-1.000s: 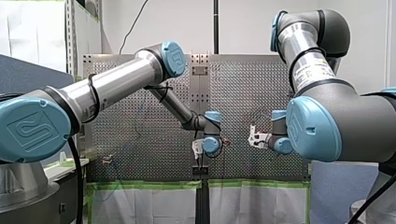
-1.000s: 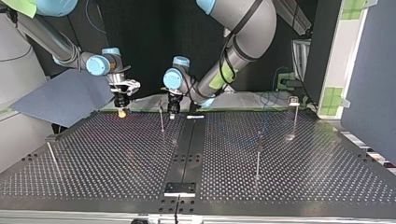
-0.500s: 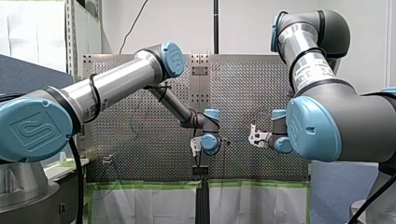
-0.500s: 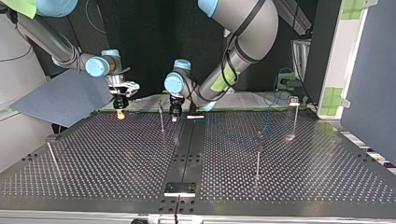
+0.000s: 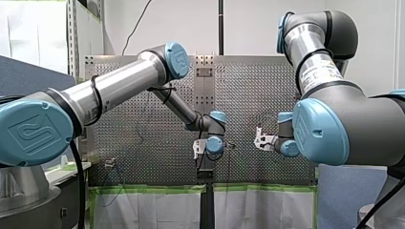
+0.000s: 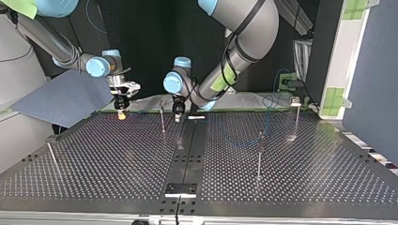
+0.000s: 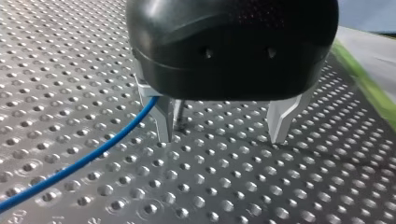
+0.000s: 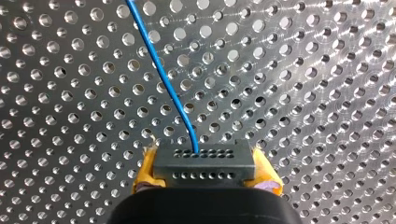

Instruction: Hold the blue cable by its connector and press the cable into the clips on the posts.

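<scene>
**Front view.** My left gripper (image 5: 198,150) and my right gripper (image 5: 259,142) hang side by side, apart, over the table (image 5: 143,95), a metal sheet of evenly spaced round holes. The cable is too faint here to trace.

**Top view.** My right gripper (image 6: 121,112), yellow at its tip, and my left gripper (image 6: 177,113) stand low near the table's far edge, with a thin upright post (image 6: 162,121) between them. The blue cable (image 6: 267,118) shows as a fine curved line at the view's right.

**Left wrist view.** Beneath a rounded black housing, two tapered metal fingers (image 7: 163,123) are spread wide with nothing between them. The smooth, round cable hangs above the sheet, its long axis running obliquely away from the outer side of one finger. Contact with that finger cannot be told.

**Right wrist view.** Yellow pads (image 8: 145,170) pinch the connector (image 8: 205,164), a dark rectangular block with two rows of small holes, set crosswise to the gripper. The cable leaves its front face and points ahead, bending gently sideways.
</scene>
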{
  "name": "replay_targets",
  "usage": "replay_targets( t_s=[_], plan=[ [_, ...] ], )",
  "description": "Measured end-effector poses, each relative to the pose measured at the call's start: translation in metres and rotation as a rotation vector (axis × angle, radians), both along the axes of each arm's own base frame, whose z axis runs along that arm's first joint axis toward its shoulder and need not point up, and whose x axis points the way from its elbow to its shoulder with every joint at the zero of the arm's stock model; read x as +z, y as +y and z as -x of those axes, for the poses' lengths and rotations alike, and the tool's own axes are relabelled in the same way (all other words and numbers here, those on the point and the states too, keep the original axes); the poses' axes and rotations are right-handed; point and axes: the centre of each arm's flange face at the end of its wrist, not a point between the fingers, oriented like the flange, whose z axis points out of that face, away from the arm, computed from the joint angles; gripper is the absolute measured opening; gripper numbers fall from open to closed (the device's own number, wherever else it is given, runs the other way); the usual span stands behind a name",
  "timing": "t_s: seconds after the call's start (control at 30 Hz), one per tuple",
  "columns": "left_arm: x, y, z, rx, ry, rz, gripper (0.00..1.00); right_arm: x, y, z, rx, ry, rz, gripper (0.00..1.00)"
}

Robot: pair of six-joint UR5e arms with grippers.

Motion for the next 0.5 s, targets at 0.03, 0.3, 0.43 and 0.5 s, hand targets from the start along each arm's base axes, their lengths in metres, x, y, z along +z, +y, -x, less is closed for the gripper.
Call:
replay_targets(
  t_s=[0.03, 0.3, 0.43, 0.5],
  plan=[
    [0.000, 0.001, 0.001, 0.002, 0.005, -0.008, 1.00, 0.000, 0.000, 0.000, 0.000, 0.000, 0.000, 0.00],
    [-0.003, 0.006, 0.007, 0.004, 0.056, -0.071, 1.00, 0.000, 0.000, 0.000, 0.005, 0.000, 0.000, 0.00],
    [0.005, 0.007, 0.010, -0.001, 0.078, -0.083, 1.00, -0.001, 0.001, -0.001, 0.006, 0.000, -0.002, 0.00],
    [0.011, 0.006, 0.013, -0.005, 0.085, -0.086, 1.00, -0.001, 0.001, -0.001, 0.006, 0.001, -0.003, 0.00]
  ],
)
